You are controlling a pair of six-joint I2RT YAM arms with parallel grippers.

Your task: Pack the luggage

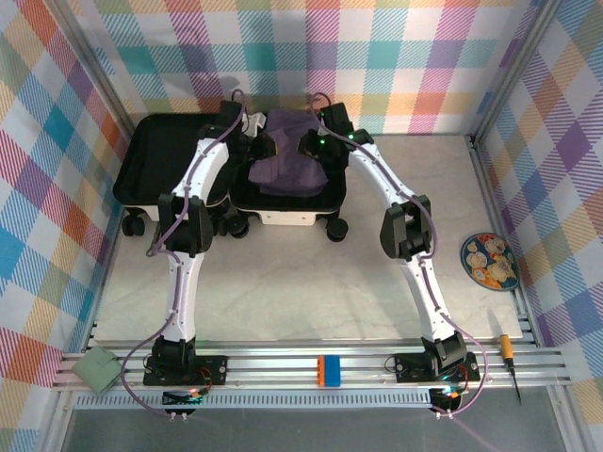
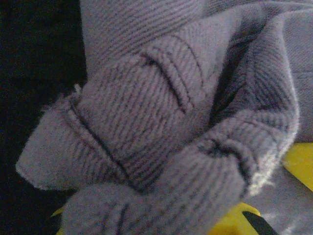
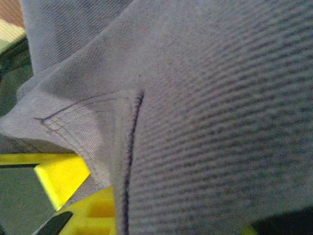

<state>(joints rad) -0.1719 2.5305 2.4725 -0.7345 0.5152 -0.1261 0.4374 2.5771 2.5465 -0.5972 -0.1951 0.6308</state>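
Note:
The luggage (image 1: 165, 162) lies open at the back of the table, black lining up, with its white shell and black wheels along the near side. A purple garment (image 1: 287, 162) is bunched over the right half. My left gripper (image 1: 256, 143) is at the garment's left side and my right gripper (image 1: 314, 143) at its right side, each shut on the cloth. In the left wrist view the ribbed purple garment (image 2: 161, 122) folds over the yellow fingers (image 2: 230, 223). The same garment (image 3: 210, 122) drapes over yellow fingers (image 3: 63, 178) in the right wrist view, hiding the fingertips.
A patterned plate (image 1: 489, 261) lies at the table's right edge, with a screwdriver (image 1: 510, 356) nearer the front. A grey-green box (image 1: 99, 368) and an orange-and-blue block (image 1: 328, 369) sit on the front rail. Checked walls close in the back and sides.

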